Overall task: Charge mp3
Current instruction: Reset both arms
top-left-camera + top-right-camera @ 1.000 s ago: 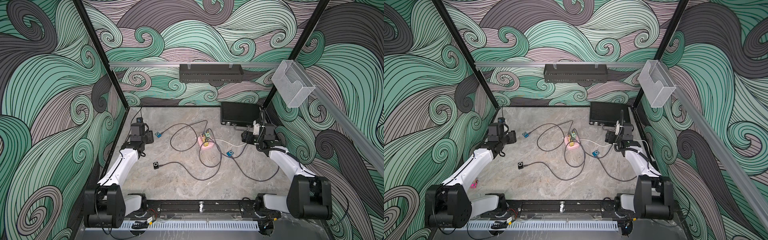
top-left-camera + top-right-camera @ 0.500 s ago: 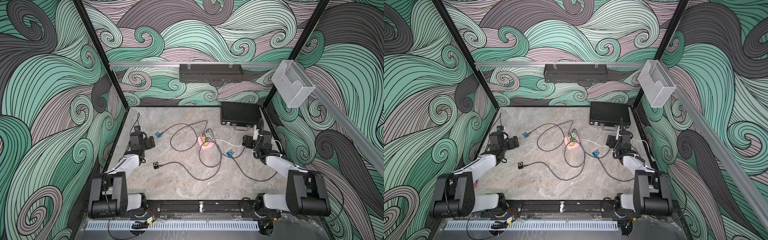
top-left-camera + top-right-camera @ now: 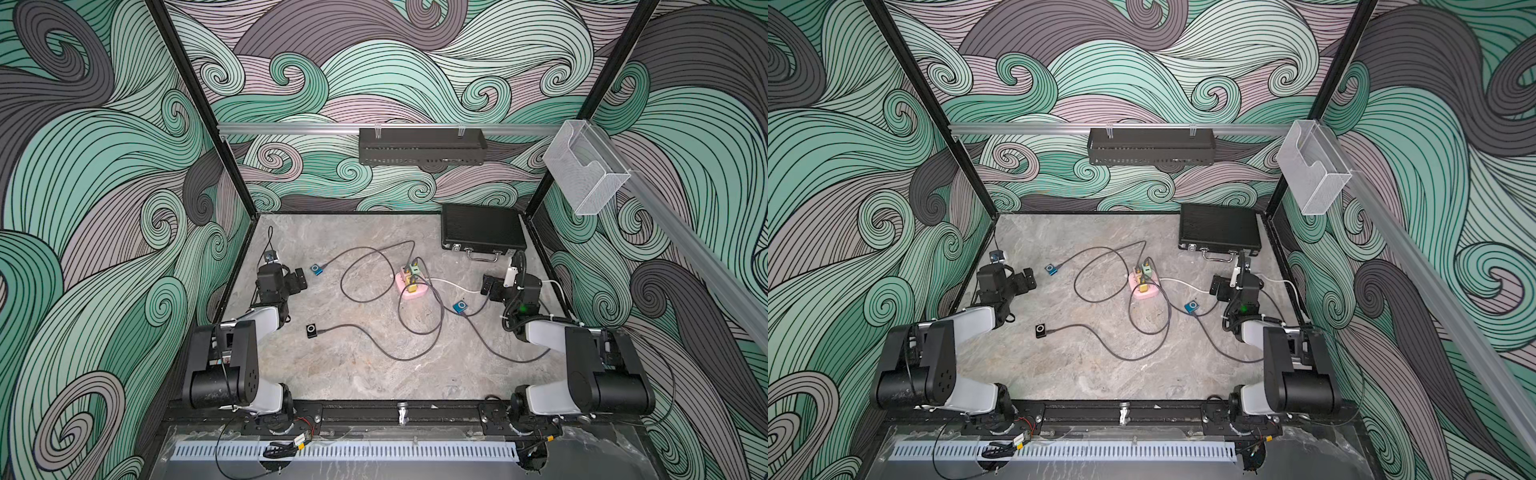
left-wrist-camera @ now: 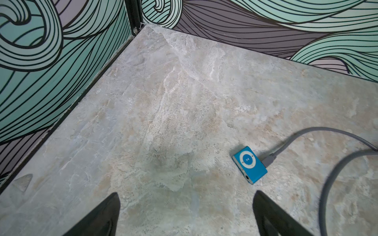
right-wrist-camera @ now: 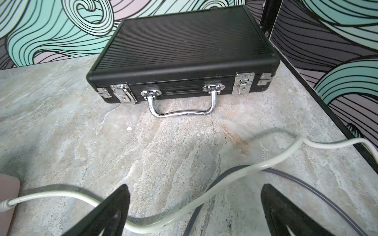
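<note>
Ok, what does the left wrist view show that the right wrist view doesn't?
Only the left wrist view: the small blue square mp3 player with a grey cable plugged into it.
Only the right wrist view: the black ribbed case with a chrome handle, and a white cable lying across the tabletop.
Both: the marbled grey tabletop, swirl-patterned walls, and an open, empty gripper, the left gripper and the right gripper.
</note>
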You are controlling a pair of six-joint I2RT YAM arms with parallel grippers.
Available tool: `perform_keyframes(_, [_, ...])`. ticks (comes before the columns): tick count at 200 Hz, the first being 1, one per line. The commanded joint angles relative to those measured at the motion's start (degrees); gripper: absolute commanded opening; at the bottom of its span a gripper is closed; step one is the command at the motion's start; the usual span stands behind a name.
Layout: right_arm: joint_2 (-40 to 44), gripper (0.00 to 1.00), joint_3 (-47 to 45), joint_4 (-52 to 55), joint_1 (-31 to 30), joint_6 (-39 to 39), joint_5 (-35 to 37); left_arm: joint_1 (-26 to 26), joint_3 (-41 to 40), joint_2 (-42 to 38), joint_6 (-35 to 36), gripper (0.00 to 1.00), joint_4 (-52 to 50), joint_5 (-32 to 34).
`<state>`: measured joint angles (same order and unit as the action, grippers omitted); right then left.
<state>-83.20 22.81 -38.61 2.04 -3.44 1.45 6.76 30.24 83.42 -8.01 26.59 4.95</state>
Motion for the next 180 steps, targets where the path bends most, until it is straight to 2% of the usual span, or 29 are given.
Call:
perform_keyframes(1, [-1.93,0.99,-1.05,-9.64,-1.44,3.75,-1.43,-0.26,-1.39,0.32,1.53,0.99,5.15,-2.38])
perform_keyframes(36, [-4.18,0.99,-0.34,-10.13,-3.87,6.59,-0.61,-1.07,-6.02,2.96,2.86,0.98,15.72,-3.00])
perform_keyframes(62, [-4.61,0.99,0.60,-8.81,-3.60,5.97,-0.06,-1.77,-2.65,3.72,4.41,0.99,9.97,-3.94])
perform_keyframes(180, [-4.58,0.99,1.00,-7.91,-2.92,5.45,-0.76,-2.80,-2.38,3.86,4.93,0.99,9.70,-1.96])
